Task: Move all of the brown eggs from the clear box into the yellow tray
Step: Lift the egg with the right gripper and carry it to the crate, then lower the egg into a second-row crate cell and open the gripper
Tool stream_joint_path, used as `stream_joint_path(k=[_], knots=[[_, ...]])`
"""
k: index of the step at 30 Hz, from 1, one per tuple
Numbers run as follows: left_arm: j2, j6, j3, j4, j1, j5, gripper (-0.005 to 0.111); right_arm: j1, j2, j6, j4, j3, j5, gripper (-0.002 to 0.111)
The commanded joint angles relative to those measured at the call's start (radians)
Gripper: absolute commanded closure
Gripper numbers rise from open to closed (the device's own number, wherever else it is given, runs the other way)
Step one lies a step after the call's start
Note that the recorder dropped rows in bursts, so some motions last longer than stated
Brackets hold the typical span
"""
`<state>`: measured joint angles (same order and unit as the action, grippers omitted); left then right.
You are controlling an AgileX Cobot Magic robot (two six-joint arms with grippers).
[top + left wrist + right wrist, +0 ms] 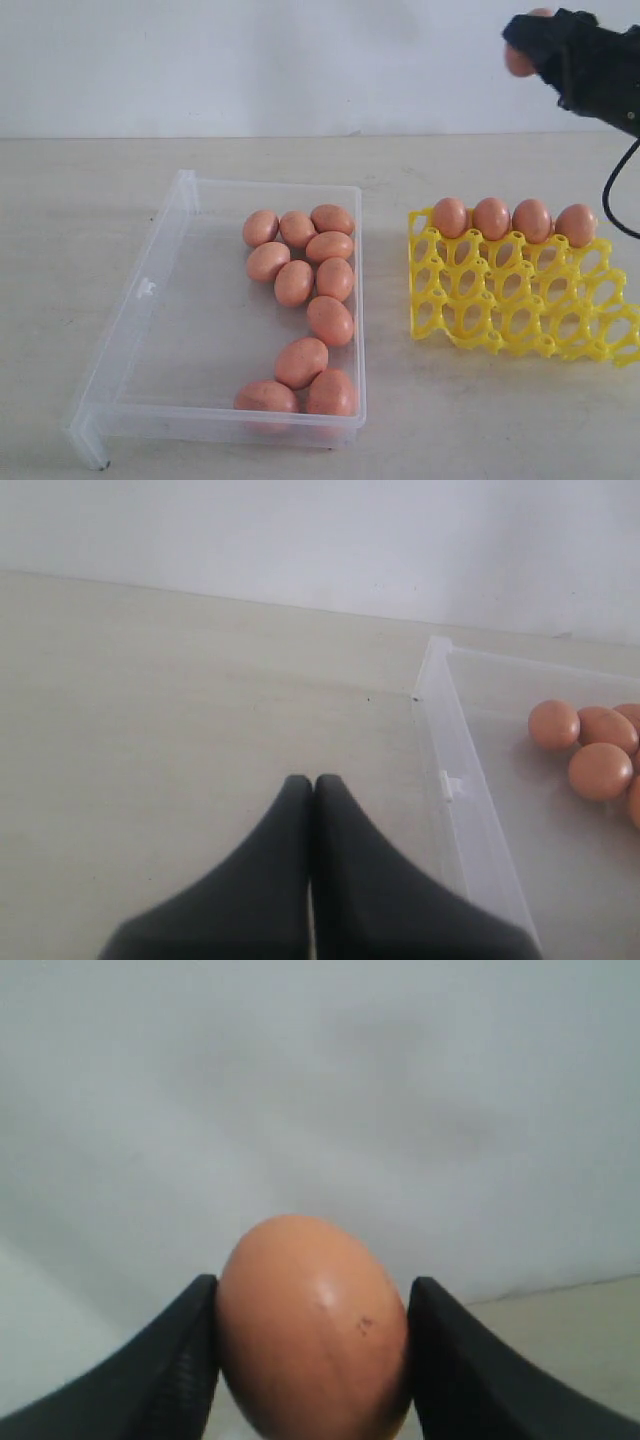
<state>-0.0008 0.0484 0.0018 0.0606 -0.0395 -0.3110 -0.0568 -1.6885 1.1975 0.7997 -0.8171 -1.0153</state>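
Note:
Several brown eggs (pixel 294 282) lie along the right side of the clear box (pixel 140 300). To its right stands the yellow tray (pixel 520 310), tilted, with several eggs (pixel 491 217) in its far row. High above the tray's far right, my right gripper (pixel 525 45) is shut on one brown egg (pixel 310 1330), which sits between both fingers. My left gripper (pixel 313 780) is shut and empty over bare table beside the box's left wall (pixel 460 780). It does not show in the exterior view.
The left half of the clear box holds no eggs. A pale wall rises behind the table. A black cable (pixel 612 200) hangs from the right arm beside the tray's far right corner.

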Motion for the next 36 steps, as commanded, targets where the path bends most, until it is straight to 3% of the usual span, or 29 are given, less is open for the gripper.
stream_joint_path(k=[1,6,9,19,29,36], knots=[[0.001,0.0,-0.002,0.002,0.003,0.008,0.111,-0.033,-0.099,0.166,0.418,-0.029,-0.206,0.109],[0.001,0.0,-0.002,0.002,0.003,0.008,0.111,-0.029,-0.12,0.169,0.723,-0.029,-0.201,0.109],[0.001,0.0,-0.002,0.002,0.003,0.008,0.111,-0.029,-0.12,0.177,0.811,-0.029,-0.087,0.109],[0.001,0.0,-0.002,0.002,0.003,0.008,0.111,0.016,-0.12,0.146,0.76,-0.029,0.247,0.109],[0.001,0.0,-0.002,0.002,0.003,0.008,0.111,0.107,-0.12,-0.117,0.616,-0.032,0.362,0.109],[0.001,0.0,-0.002,0.002,0.003,0.008,0.111,0.114,-0.122,-0.137,0.539,-0.032,0.441,0.109]])
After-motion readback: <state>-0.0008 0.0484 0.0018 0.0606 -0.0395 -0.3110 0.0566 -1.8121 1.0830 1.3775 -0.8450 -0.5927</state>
